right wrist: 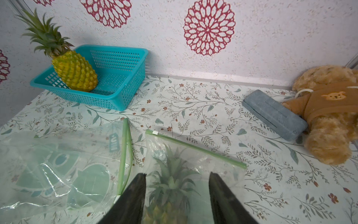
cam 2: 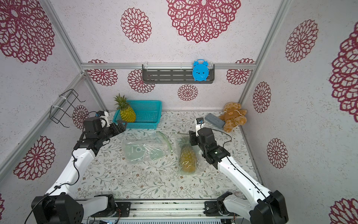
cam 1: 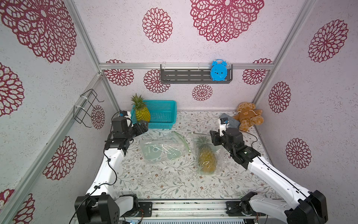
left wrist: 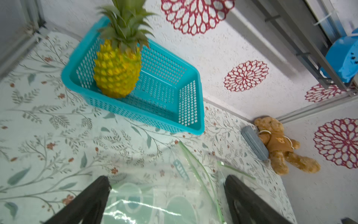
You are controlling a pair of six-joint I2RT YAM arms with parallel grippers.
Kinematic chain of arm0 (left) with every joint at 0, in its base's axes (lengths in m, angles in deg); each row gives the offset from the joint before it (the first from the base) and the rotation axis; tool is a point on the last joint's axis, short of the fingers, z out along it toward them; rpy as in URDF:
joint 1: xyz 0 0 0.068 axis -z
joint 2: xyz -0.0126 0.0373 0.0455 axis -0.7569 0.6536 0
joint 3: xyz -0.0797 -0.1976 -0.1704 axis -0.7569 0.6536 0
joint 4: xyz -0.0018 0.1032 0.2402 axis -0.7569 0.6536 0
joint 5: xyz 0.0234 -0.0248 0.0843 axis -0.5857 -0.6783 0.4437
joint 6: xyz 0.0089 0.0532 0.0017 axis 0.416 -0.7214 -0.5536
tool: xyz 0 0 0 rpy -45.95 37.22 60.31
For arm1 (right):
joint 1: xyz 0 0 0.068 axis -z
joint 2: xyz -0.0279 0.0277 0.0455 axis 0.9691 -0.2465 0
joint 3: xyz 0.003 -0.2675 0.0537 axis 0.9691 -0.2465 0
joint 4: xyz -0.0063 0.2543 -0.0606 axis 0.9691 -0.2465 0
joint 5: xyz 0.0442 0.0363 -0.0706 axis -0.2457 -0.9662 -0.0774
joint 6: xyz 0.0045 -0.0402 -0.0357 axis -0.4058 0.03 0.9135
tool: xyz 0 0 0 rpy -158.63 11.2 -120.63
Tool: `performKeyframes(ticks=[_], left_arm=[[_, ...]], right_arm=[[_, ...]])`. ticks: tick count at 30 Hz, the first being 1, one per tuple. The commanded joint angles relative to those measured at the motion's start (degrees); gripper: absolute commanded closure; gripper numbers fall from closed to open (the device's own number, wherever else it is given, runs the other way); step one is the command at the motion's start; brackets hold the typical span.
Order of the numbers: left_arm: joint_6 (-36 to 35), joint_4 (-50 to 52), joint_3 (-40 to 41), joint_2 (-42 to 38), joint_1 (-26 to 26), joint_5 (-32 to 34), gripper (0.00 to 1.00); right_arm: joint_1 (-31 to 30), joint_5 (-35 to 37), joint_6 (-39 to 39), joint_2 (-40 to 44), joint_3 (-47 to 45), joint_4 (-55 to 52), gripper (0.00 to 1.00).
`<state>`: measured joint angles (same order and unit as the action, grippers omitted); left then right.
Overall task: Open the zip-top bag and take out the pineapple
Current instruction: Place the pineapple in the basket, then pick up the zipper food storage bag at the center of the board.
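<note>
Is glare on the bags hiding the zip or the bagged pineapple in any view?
In both top views, light streaks cross the empty bag, while the bagged pineapple reads clearly; right wrist view: zip sharp, crown hazy behind film; left wrist view: white glare bands on the empty bag.

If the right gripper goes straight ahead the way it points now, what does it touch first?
The right gripper, jaws open, would most likely meet the bare tablecloth behind the zip-top bag first. Its height above the bag is unclear.
</note>
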<state>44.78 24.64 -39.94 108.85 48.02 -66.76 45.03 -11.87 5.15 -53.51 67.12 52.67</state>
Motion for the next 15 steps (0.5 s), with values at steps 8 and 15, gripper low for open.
performKeyframes(ticks=[8,15], left_arm=[[4.5,0.4,2.6,-0.2,9.9,0.1,0.02],[6.0,-1.8,-0.1,6.2,15.5,0.0,0.01]], right_arm=[[0.2,-7.4,-6.0,-12.0,8.1,-8.5,0.42],[-0.2,-6.6,-6.0,-17.7,11.4,-15.7,0.41]])
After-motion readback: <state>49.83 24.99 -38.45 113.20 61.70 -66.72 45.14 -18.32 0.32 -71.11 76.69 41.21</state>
